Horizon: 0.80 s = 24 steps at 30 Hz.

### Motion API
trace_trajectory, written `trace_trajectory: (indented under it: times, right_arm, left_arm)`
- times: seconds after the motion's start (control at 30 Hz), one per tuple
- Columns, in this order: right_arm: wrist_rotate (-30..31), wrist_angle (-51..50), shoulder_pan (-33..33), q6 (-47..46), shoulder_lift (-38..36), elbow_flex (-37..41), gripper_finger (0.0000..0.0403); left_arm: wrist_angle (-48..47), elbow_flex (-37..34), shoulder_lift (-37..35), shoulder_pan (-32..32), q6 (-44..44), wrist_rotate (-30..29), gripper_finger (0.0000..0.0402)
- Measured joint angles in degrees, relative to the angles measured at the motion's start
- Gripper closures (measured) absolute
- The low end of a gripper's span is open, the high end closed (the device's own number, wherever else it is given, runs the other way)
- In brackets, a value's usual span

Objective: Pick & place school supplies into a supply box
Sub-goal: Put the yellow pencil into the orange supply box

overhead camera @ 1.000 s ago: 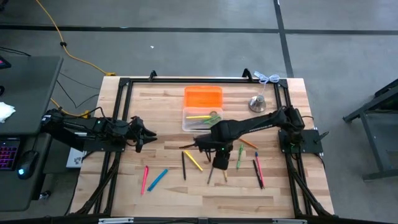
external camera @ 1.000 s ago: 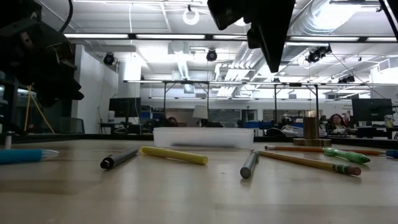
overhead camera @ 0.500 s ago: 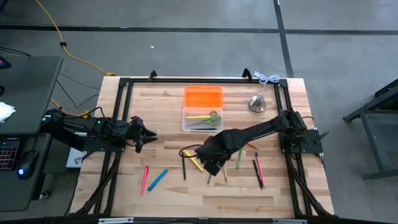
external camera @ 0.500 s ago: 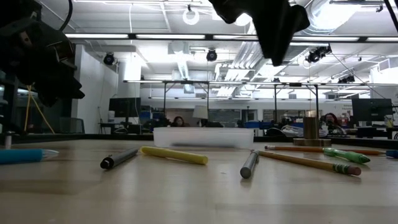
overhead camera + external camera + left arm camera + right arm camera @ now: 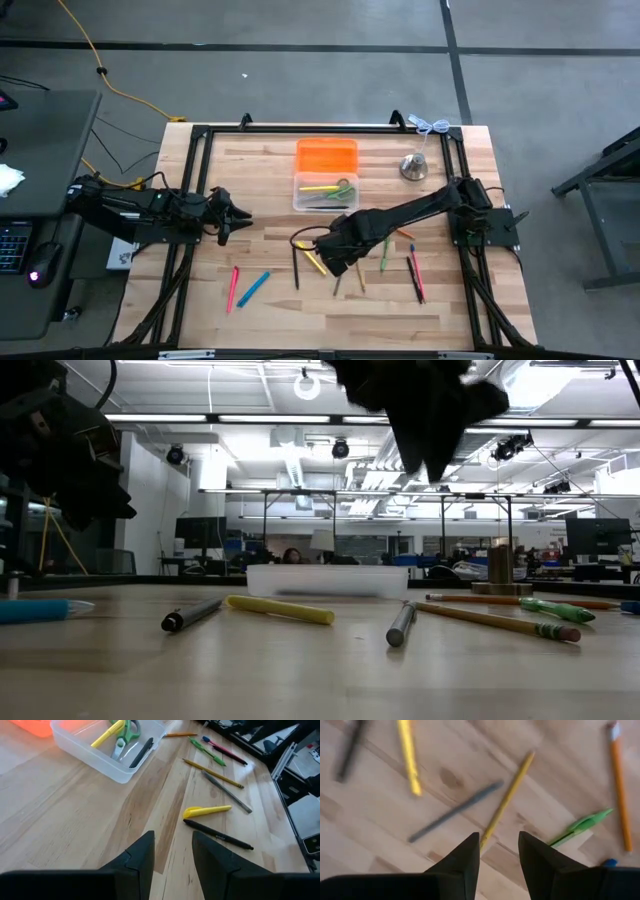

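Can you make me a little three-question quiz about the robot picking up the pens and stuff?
1. True or false: the clear supply box already has things in it.
2. Which hand hangs over the loose pens in the middle of the table? A) the left hand B) the right hand C) both
3. Fill in the blank: right behind the clear box, toward the far edge of the table, lies a bright ______ rectangular piece.

Key:
1. True. A yellow marker, green-handled scissors and a black pen lie inside.
2. B. The right hand is above the pens, open and empty; the left hand waits at the table's left side.
3. Orange.
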<state>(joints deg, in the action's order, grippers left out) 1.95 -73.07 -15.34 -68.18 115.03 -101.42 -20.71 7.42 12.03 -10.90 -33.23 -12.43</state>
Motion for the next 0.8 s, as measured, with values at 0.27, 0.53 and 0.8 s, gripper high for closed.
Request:
trace_trajectory:
  times: [0.27,0.53,0.8]
  right_arm:
    - [-3.8,8.8,1.9,-2.3,0.0,13.0,0.0289]
    - [-6.0,22.4,3.7,-3.2,0.0,21.7,0.0289]
    - [-6.2,25.6,4.6,-4.0,-0.4,25.3,0.0289]
  left_arm:
    - [0.1,0.0,0.0,0.0,0.0,3.3,0.0241]
    - [0.0,0.0,0.0,0.0,0.0,4.4,0.0241]
    - [-0.1,0.0,0.0,0.0,0.0,4.3,0.0240]
